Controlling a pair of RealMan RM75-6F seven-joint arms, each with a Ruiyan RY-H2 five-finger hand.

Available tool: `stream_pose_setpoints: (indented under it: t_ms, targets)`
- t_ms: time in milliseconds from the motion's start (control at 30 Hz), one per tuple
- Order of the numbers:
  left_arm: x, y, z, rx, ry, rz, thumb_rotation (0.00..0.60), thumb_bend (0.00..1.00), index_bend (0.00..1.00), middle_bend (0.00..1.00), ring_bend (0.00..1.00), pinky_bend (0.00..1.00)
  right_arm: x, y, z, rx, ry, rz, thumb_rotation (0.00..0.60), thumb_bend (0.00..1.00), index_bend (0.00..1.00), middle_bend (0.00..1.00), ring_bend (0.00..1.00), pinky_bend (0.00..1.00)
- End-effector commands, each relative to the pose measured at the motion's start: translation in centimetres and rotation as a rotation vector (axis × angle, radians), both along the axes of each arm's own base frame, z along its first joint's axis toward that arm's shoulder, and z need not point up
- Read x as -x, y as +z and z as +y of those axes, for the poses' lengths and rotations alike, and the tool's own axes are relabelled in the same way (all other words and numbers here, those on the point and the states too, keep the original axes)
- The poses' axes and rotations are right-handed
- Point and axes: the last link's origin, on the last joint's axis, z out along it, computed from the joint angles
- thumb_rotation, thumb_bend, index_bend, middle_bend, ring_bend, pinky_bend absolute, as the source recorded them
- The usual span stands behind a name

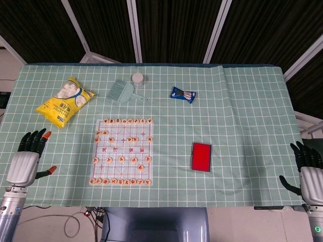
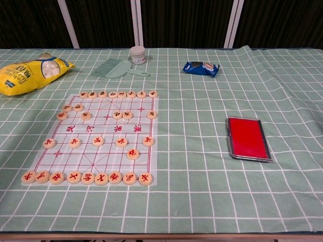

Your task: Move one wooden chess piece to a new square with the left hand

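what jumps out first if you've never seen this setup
The chess board with round wooden pieces sits left of centre on the green checked tablecloth. A bright red case lies to its right, a yellow snack bag at far left. Both hands, left hand and right hand, rest open at the table's edges.

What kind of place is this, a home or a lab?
Probably a lab test bench: a table under a checked green cloth, an unrelated mix of props like a chess board and snack bag, with dark panels behind.

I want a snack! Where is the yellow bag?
The yellow bag lies at the far left of the table in both views, left of the green brush and behind the chess board.
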Motion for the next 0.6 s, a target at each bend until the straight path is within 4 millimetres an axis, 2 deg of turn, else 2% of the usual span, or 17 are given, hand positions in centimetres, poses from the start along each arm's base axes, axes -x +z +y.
stream_pose_setpoints:
  t_ms: [33, 433, 500, 600]
  targets:
    - [0.0, 0.1, -0.1, -0.001, -0.004, 0.0, 0.6, 0.02, 0.0, 0.0, 0.0, 0.04, 0.0, 0.0, 0.0, -0.001, 0.001, 0.002, 0.6, 0.3, 0.0, 0.0, 0.0, 0.0]
    - [-0.7, -0.5, 0.5, 0.042, -0.041, 0.073, 0.6, 0.02, 0.0, 0.0, 0.0, 0.04, 0.0, 0.1, 0.1, -0.003, -0.006, 0.002, 0.6, 0.3, 0.0, 0.0, 0.0, 0.0]
    - [-1.2, -0.5, 0.8, 0.049, -0.057, 0.084, 0.6, 0.02, 0.0, 0.0, 0.0, 0.05, 0.0, 0.1, 0.1, -0.005, -0.006, 0.002, 0.6, 0.3, 0.0, 0.0, 0.0, 0.0]
    - [-2.5, -0.4, 1.7, 0.072, -0.098, 0.117, 0.6, 0.02, 0.0, 0.01, 0.04, 0.15, 0.1, 0.1, 0.1, -0.006, -0.009, -0.002, 0.6, 0.3, 0.0, 0.0, 0.0, 0.0]
